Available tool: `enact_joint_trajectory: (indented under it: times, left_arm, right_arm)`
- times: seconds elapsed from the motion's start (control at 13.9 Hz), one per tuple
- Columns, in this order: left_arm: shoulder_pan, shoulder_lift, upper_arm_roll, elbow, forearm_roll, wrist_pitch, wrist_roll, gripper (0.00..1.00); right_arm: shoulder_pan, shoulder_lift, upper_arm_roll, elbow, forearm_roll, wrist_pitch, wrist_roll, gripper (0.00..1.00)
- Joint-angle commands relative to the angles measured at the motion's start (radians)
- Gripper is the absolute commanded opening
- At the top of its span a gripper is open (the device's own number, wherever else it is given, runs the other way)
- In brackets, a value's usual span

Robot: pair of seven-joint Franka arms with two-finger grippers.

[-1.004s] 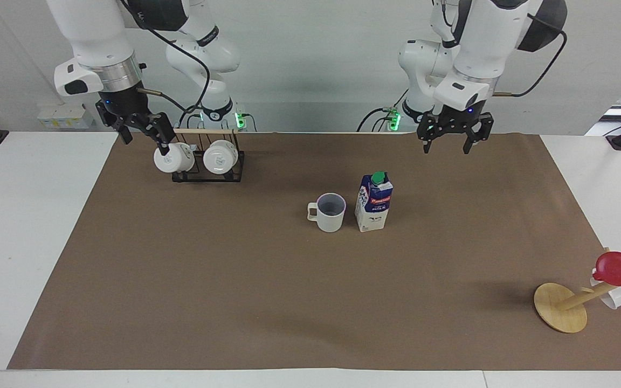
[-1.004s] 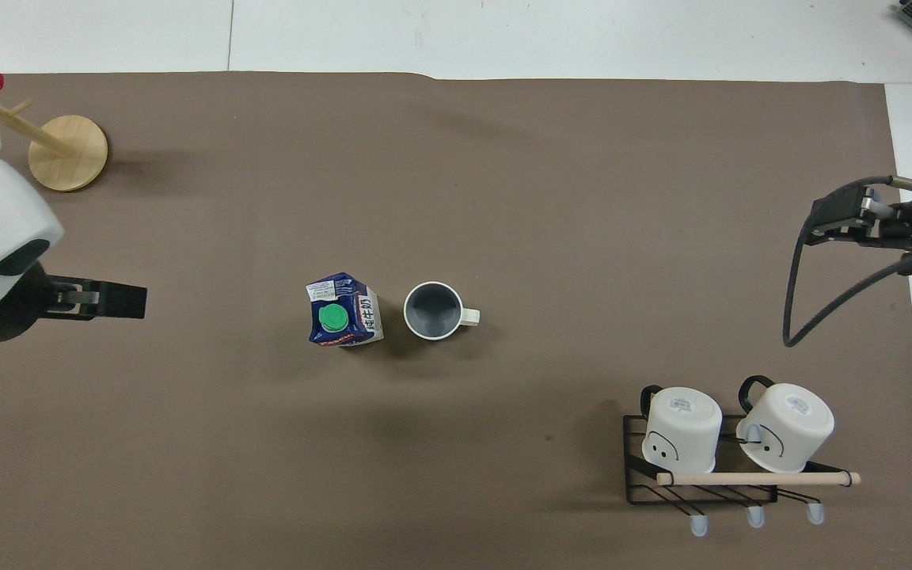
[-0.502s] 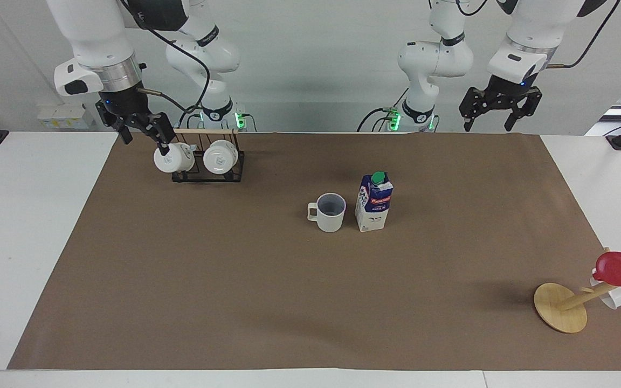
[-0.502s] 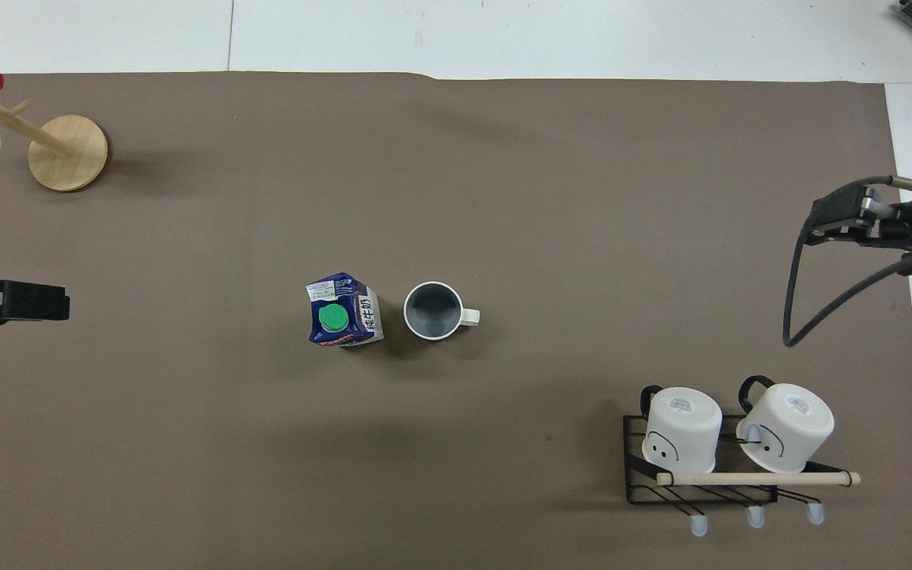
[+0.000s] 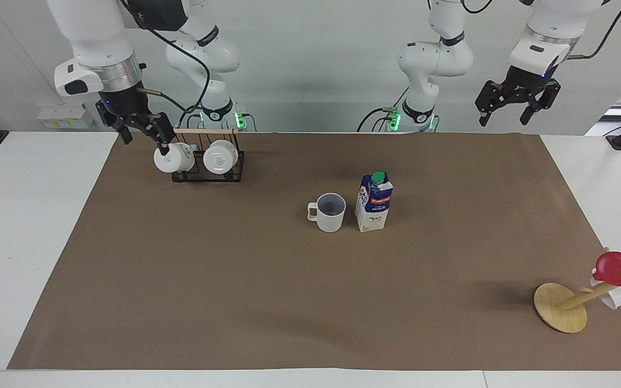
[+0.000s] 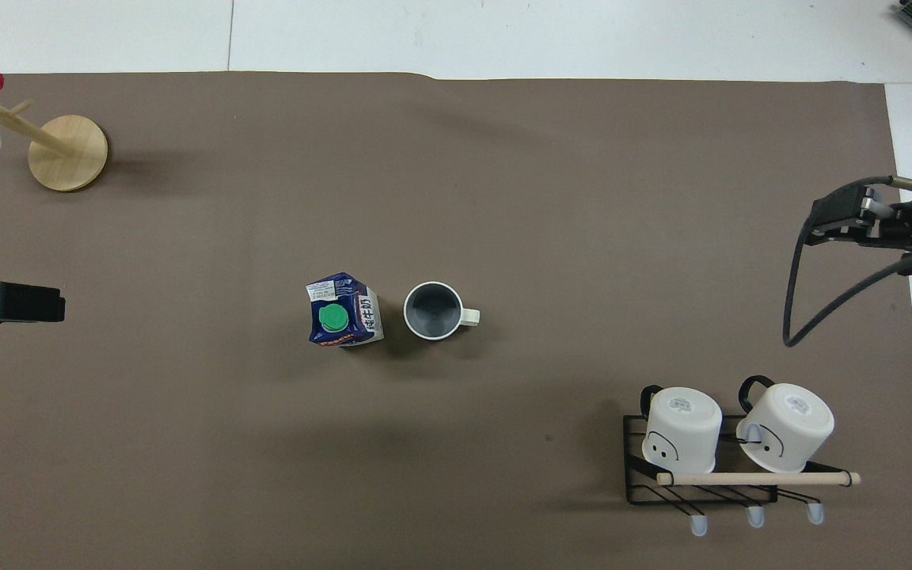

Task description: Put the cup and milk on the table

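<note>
The table, white with a brown paper sheet, carries the cup and the milk upright just beside each other at mid-sheet, the milk toward the left arm's end. The left gripper hangs raised over the sheet's left-arm end, fingers spread, holding nothing. The right gripper hangs beside the mug rack, fingers apart and empty.

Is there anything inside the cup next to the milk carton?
Nothing shows inside the cup: the overhead view looks straight down onto its bare grey-blue floor. It stands upright on the brown paper of the table, beside the milk, uncovered.
</note>
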State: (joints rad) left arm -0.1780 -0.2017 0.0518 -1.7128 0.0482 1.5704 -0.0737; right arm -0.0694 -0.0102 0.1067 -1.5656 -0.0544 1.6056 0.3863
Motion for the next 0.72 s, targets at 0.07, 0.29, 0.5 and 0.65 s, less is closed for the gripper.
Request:
enact_joint_trajectory:
  times: [0.07,0.29,0.5,0.65]
  left_arm:
    - [0.014,0.007,-0.009,0.025,-0.013,-0.026,0.011,1.00]
    - [0.014,0.007,-0.007,0.024,-0.013,-0.032,0.011,1.00]
    - [0.014,0.005,-0.007,0.024,-0.013,-0.033,0.020,1.00]
    - [0.014,0.002,-0.004,0.019,-0.034,-0.062,0.023,1.00]
  right_arm:
    - [-0.010,-0.001,0.002,0.012,0.021,-0.020,-0.018,1.00]
    - [-0.010,-0.001,0.002,0.012,0.019,-0.020,-0.018,1.00]
    - [-0.009,-0.005,0.002,0.007,0.019,-0.038,-0.024,1.00]
    - [-0.010,-0.005,0.002,0.007,0.021,-0.036,-0.027,1.00]
